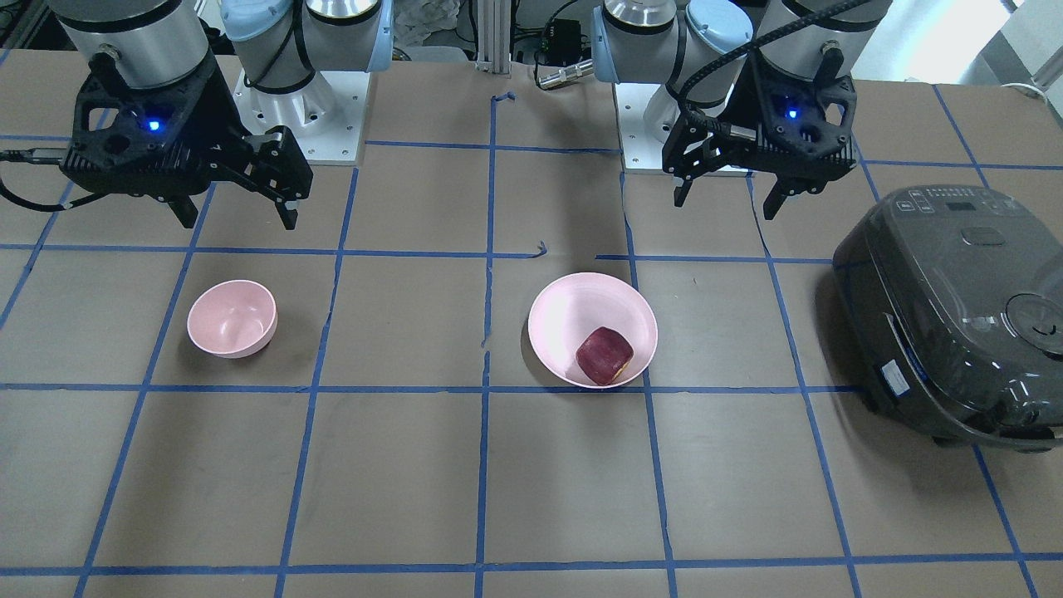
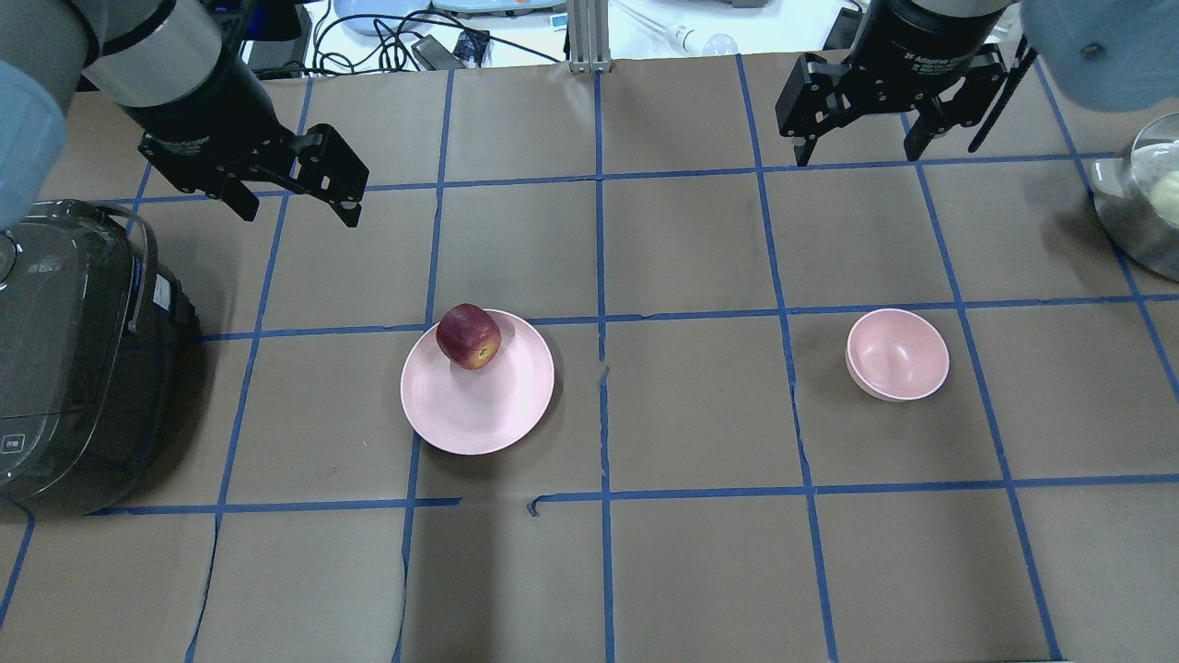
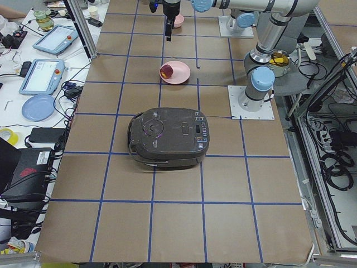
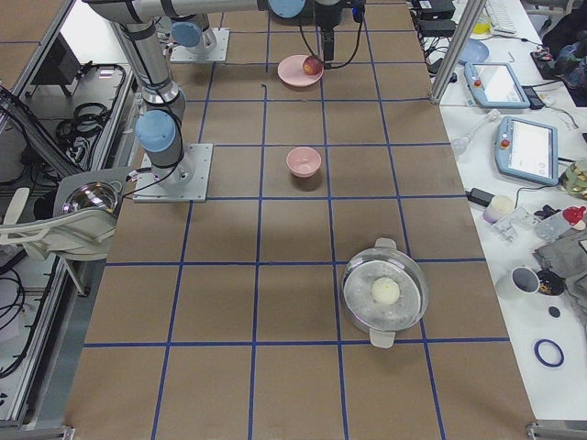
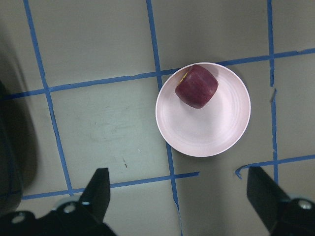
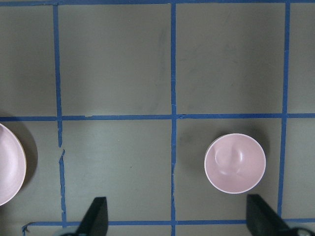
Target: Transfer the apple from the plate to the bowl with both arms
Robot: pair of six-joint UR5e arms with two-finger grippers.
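The dark red apple [image 2: 469, 336] lies on the far left part of the pale pink plate [image 2: 479, 396], left of the table's middle. The small pink bowl [image 2: 898, 354] stands empty to the right. My left gripper [image 2: 299, 214] is open and empty, raised beyond and to the left of the plate. Its wrist view looks down on the apple [image 5: 197, 86] and the plate [image 5: 206, 128]. My right gripper [image 2: 857, 155] is open and empty, raised beyond the bowl. Its wrist view shows the bowl [image 6: 235, 162].
A dark rice cooker [image 2: 74, 359] stands at the table's left end, close to the left arm. A steel pot [image 2: 1142, 203] with a pale round thing inside sits at the right edge. Blue tape lines grid the brown table top.
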